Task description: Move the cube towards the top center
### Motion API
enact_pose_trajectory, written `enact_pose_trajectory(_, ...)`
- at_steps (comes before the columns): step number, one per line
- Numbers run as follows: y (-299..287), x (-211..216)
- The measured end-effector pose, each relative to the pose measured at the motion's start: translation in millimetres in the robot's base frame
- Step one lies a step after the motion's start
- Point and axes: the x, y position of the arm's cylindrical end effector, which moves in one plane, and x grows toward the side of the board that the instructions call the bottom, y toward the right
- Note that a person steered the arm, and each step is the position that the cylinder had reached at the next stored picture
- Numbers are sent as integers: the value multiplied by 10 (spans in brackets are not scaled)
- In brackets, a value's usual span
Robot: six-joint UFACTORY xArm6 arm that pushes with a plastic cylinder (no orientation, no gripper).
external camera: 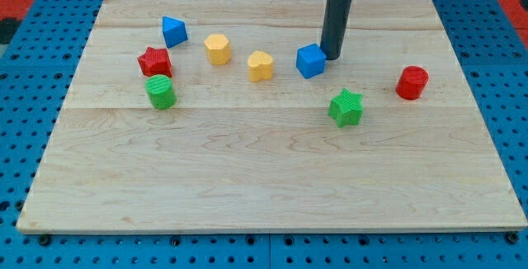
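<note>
The blue cube point(310, 61) sits on the wooden board point(264, 178), right of centre in the upper half. My tip point(332, 56) is at the cube's right side, touching it or nearly so, slightly towards the view's top. The rod rises from there out of the view's top edge.
A yellow heart-like block point(260, 66) lies left of the cube, a yellow hexagon block point(217, 49) further left. A blue triangular block point(173, 31), red star block point(154, 61) and green cylinder point(161, 92) stand at the left. A green star point(346, 107) and red cylinder point(412, 82) are at the right.
</note>
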Motion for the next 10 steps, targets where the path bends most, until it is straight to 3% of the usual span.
enact_pose_trajectory(3, 288, 477)
enact_pose_trajectory(5, -163, 459)
enact_pose_trajectory(7, -326, 109)
enact_pose_trajectory(10, -624, 138)
